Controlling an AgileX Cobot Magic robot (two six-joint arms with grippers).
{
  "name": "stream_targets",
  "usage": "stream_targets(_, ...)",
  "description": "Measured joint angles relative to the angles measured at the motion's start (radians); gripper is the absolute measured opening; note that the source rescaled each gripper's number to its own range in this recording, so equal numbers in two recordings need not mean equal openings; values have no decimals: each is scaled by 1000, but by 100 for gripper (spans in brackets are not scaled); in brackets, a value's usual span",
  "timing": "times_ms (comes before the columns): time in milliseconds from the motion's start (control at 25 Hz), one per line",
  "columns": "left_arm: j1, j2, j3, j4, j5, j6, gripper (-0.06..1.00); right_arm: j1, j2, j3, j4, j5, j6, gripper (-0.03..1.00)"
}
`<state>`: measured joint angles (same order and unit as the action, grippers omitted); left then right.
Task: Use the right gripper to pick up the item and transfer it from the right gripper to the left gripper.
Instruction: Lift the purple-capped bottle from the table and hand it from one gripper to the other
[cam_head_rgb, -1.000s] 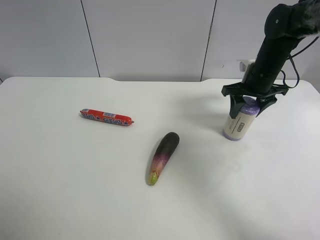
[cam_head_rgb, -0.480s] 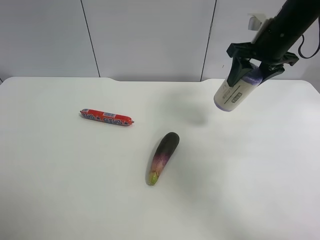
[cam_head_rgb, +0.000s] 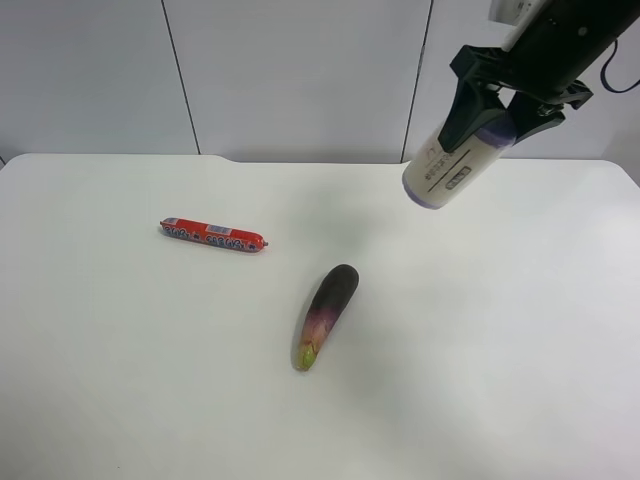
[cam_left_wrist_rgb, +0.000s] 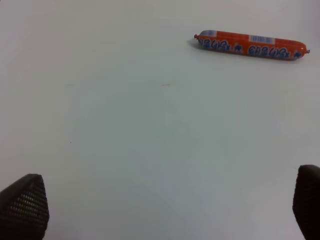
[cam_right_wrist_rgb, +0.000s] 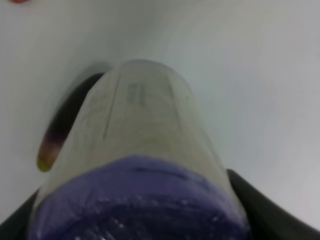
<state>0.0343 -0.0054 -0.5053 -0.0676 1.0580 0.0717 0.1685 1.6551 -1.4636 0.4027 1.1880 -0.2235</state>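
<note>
The item, a cream-wrapped roll (cam_head_rgb: 455, 163) with purple ends and a dark label, hangs tilted high above the table at the exterior high view's upper right. My right gripper (cam_head_rgb: 505, 112), a black pronged claw, is shut on its upper end. In the right wrist view the roll (cam_right_wrist_rgb: 140, 145) fills the frame, purple end nearest. My left gripper (cam_left_wrist_rgb: 160, 200) is open and empty over bare table; its two fingertips (cam_left_wrist_rgb: 22, 205) show far apart. The left arm is out of the exterior high view.
A red sausage stick (cam_head_rgb: 212, 235) lies on the white table (cam_head_rgb: 150, 380) at mid left; it also shows in the left wrist view (cam_left_wrist_rgb: 251, 45). A dark purple eggplant (cam_head_rgb: 327, 314) lies near the middle, partly seen in the right wrist view (cam_right_wrist_rgb: 62, 130).
The right gripper has lifted the roll off the table and carried it up and toward the exterior high view's left. The sausage and eggplant have not moved.
</note>
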Motion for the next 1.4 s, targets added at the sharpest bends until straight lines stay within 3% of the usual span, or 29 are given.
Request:
stream_targets(200, 0, 11, 0, -38, 0, 44, 100, 110, -1, 0, 19, 8, -9, 0)
stream_targets(480, -25, 181, -42, -165, 7, 214, 100, 188, -1, 0, 111, 4, -36, 0)
stream_targets(680, -157, 301, -140, -226, 7, 312, 100, 232, -1, 0, 171, -8, -70, 0)
stream_targets(1120, -466, 620, -327, -202, -22, 322, 100, 379, -1, 0, 192, -38, -89, 0)
stream_targets(1400, -663, 842, -421, -184, -76, 323, 100, 405, -1, 0, 216, -47, -89, 0)
